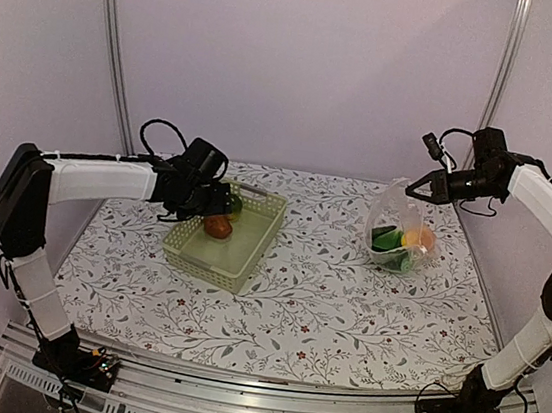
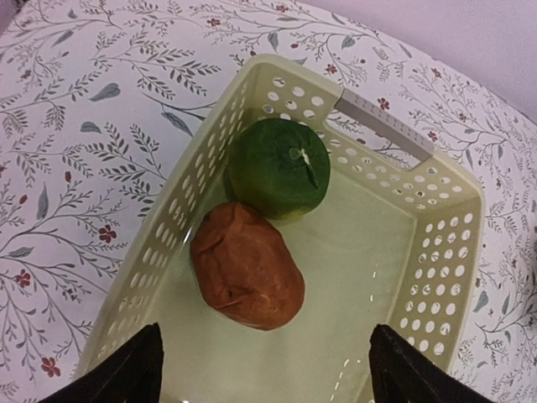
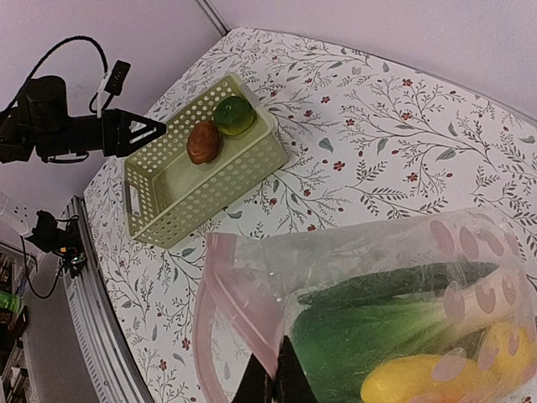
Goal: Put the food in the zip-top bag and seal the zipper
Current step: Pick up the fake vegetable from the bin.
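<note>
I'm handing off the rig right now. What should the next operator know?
Left gripper: open over the basket, holding nothing.
Right gripper: shut on the mouth edge of the zip-top bag, holding it upright.
Done: cucumber, bok choy, yellow piece and orange piece are bagged.
Left: brown piece and round green piece in the basket, then seal the zipper.

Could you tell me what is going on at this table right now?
The right gripper pinches the mouth edge of the zip-top bag and holds it up; a cucumber, bok choy and yellow piece lie inside. The left gripper hovers open over the basket, above the brown piece and round green piece, not yet bagged. The zipper is unsealed.
</note>
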Available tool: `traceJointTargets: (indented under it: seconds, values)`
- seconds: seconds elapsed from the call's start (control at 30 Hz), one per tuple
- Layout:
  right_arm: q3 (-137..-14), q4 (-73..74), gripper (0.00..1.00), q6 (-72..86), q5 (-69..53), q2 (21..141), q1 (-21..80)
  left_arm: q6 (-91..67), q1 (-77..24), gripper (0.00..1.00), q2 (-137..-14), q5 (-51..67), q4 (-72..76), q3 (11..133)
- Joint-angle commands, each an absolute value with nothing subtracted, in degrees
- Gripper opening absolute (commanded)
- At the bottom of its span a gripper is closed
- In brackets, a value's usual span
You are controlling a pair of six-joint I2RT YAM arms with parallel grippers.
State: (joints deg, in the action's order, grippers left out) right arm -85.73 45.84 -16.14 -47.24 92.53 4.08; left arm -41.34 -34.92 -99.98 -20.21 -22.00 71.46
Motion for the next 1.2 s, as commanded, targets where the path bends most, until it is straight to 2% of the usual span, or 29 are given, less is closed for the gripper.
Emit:
traceJointTargets:
  seconds: [0.0,0.87,1.17]
  values:
    - [-85.2,45.2,0.0,-16.8,-48.0,91.2,4.3,-46.7,-33.9,0.83,-103.6,-15.6,-17.7,73.3]
    - [-83.9,45.2,0.0,-16.8,-49.1,89.1,4.2,-54.7,-30.5,0.85,-114.9,-13.4,-17.1,78.6]
    - [-83.4,45.2,0.0,-17.0,-48.9,88.9,4.2,-52.7,-30.2,0.79,-118.4,-11.8,-16.6,80.8]
